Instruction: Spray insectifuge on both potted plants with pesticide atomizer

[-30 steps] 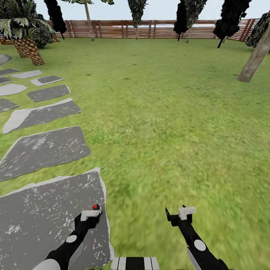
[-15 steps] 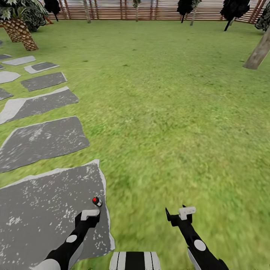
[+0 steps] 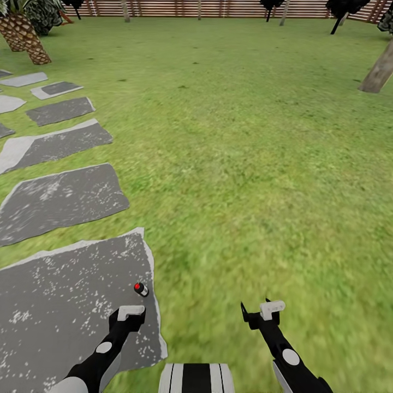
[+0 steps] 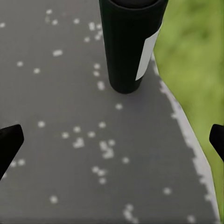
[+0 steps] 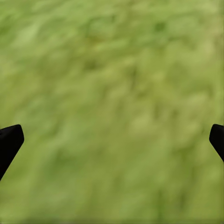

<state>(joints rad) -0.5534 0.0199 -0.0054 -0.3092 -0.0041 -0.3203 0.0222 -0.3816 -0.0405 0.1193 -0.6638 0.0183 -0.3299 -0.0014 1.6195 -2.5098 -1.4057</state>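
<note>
Holding the left gripper (image 3: 131, 312) low over a big grey stepping stone (image 3: 54, 305), near the stone's edge by the grass. Keeping its two black fingers (image 4: 9, 142) wide apart, with nothing between them.

Seeing the pesticide atomizer (image 3: 141, 289) just ahead of that gripper, not touching it. Sitting on the same stone, close to the edge: a small dark thing with a red top and a white patch on its side. Looking along the left fingers, finding its dark round body straight in front and in line with the gap, with grass on one side of it.

Holding the right gripper (image 3: 262, 311) out over the green lawn (image 3: 245, 164), well apart from the atomizer. Keeping its fingers wide apart too, gripping nothing, with blurry grass under them.

Going farther out: more grey stones in a row on the robot's left, running away toward a scaly palm (image 3: 24, 38). Spreading wide in front, lots of grass. Standing far off at the back, a brown wooden fence (image 3: 229, 8) with dark trees, and a leaning trunk (image 3: 376, 73) on the right.
</note>
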